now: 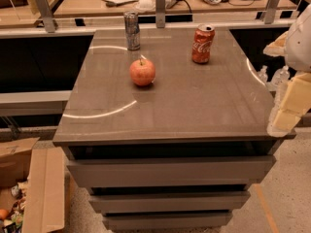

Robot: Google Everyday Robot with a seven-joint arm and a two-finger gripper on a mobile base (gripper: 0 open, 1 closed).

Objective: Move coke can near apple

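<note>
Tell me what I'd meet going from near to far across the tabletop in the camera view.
Pale gripper at the right front corner of the grey table → round red-orange apple → red aluminium coke can → silver-grey metal can at the far edge.

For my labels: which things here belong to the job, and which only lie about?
Job: coke can, on the table; apple; gripper, at the table's right edge.
Lying about: silver can; cardboard box on the floor.
</note>
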